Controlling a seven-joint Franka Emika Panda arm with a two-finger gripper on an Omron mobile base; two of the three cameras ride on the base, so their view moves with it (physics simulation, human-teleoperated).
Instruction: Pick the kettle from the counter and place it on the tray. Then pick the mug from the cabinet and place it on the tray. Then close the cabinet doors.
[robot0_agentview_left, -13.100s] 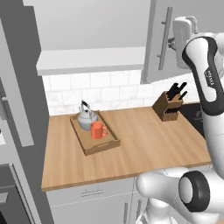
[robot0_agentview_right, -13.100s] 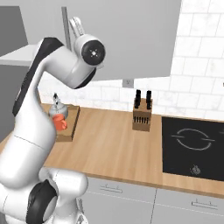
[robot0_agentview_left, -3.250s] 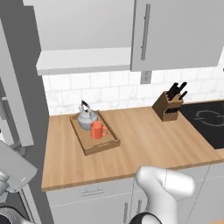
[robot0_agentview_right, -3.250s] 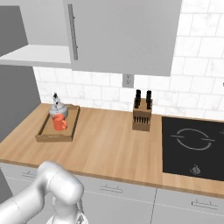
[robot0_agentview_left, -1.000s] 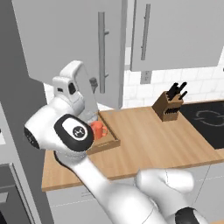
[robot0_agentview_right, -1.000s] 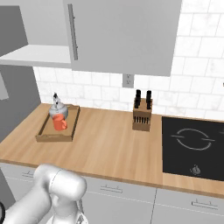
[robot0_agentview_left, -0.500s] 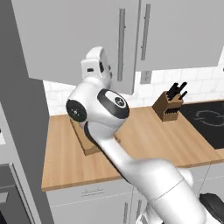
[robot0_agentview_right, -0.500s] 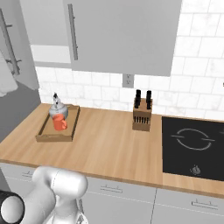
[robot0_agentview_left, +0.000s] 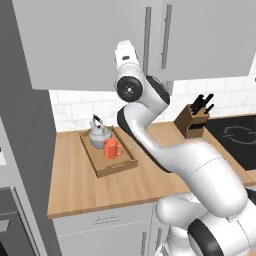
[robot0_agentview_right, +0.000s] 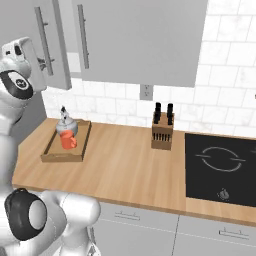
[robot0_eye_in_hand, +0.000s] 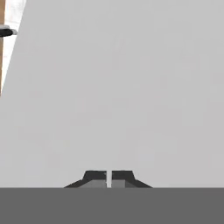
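Grey door panel (robot0_eye_in_hand: 131, 87) is all I get straight ahead of my claw (robot0_eye_in_hand: 109, 177), whose two dark tips sit pressed together with nothing between them. I read it as pushing flat against the left cabinet door (robot0_agentview_left: 85, 45), up near that door's bar handle (robot0_agentview_left: 147, 32). Just beside it to the right is the other door (robot0_agentview_left: 210, 37), which looks already shut. Well below the claw, on the wooden counter (robot0_agentview_left: 75, 185), the tray (robot0_agentview_left: 111, 167) holds both the kettle (robot0_agentview_left: 99, 134) and the orange mug (robot0_agentview_left: 112, 148), touching or nearly so. Only the door-closing seems left. My worry is the claw sliding off the smooth panel, or snagging the handle, if I push at an angle; the door could then stay ajar. In the right base view the left door (robot0_agentview_right: 47, 40) does look slightly swung out. Further off stands a knife block (robot0_agentview_left: 192, 120).
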